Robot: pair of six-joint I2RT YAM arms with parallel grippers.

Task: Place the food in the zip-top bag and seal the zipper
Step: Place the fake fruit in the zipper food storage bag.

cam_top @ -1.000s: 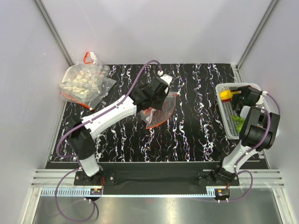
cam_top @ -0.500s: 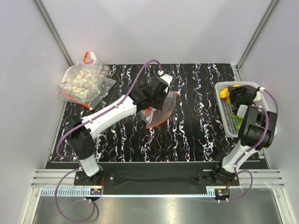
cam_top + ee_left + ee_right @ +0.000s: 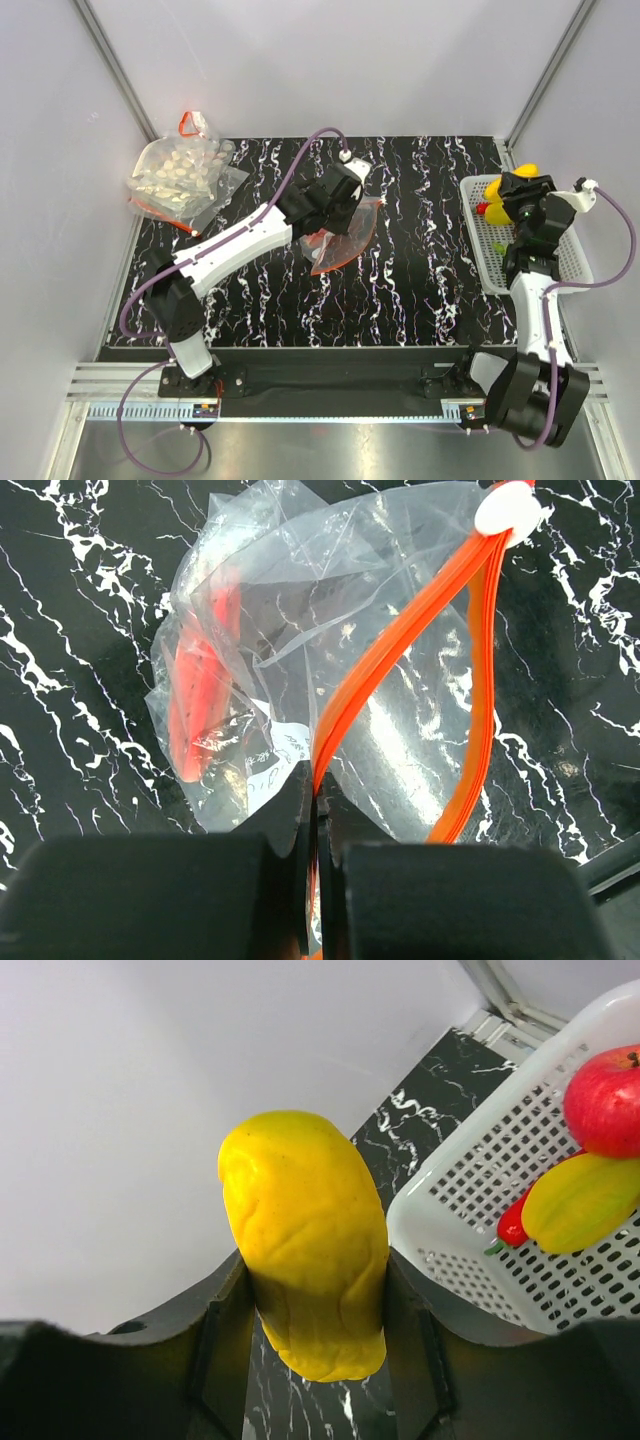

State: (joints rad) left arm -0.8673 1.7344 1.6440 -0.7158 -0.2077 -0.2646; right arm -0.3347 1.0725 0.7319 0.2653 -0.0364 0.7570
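Observation:
The zip-top bag (image 3: 343, 238) lies crinkled at mid-table, and a red piece (image 3: 199, 695) shows through its plastic. My left gripper (image 3: 334, 206) is shut on the orange zipper (image 3: 400, 650), pinching the strip near the lens (image 3: 318, 815). A white slider (image 3: 507, 508) sits at the strip's far end. My right gripper (image 3: 520, 186) hangs raised over the white basket's (image 3: 478, 245) far left corner. It is shut on a yellow food piece (image 3: 305, 1240), which stands out beyond the jaws (image 3: 315, 1305).
The basket (image 3: 470, 1190) holds a red apple (image 3: 605, 1100), a yellow-green piece (image 3: 580, 1200) and a small red chili (image 3: 512, 1225). A larger clear bag of whitish pieces (image 3: 180, 175) lies at the far left corner. Enclosure walls stand close on the left, right and back.
My right gripper closed on the yellow piece in the basket and lifted it up as the arm straightened. The left arm and the bag have not moved.

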